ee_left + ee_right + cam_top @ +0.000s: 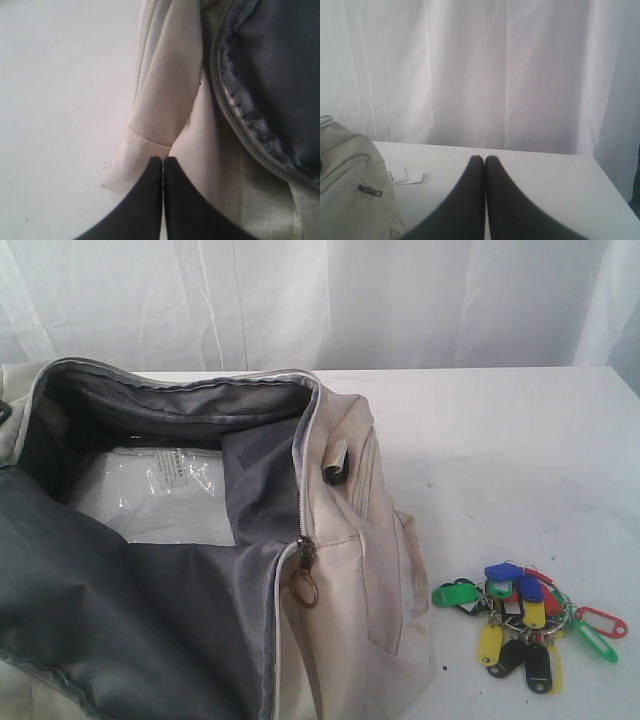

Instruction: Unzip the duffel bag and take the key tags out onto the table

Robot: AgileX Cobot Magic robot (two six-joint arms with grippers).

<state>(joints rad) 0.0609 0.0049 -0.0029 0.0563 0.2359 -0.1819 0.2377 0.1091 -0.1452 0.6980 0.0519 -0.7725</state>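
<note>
The duffel bag (pixel 340 570) lies on the table (pixel 500 440) with its main zipper undone and its mouth spread wide, exposing the dark grey lining (pixel 120 610). A clear plastic packet (pixel 165 495) with white contents lies flat on the bag floor. The zipper slider (pixel 304 552) sits at the near end of the opening, with a brass ring pull (pixel 305 590) hanging below it. The key tags (pixel 528 625) are outside the bag, resting on the table just to its right in the exterior view; green, blue, yellow, red and black tags are bunched on metal rings. Left gripper (pixel 163 162): fingers pressed together, nothing visible between them, positioned over a cream fabric fold (pixel 165 90) at the bag's outer edge; contact with the fabric cannot be determined. Right gripper (pixel 485 161): fingers pressed together, empty, held above bare table and facing the white curtain (pixel 495 75). Two small paper labels (pixel 402 175) lie on the table beside the bag.
</note>
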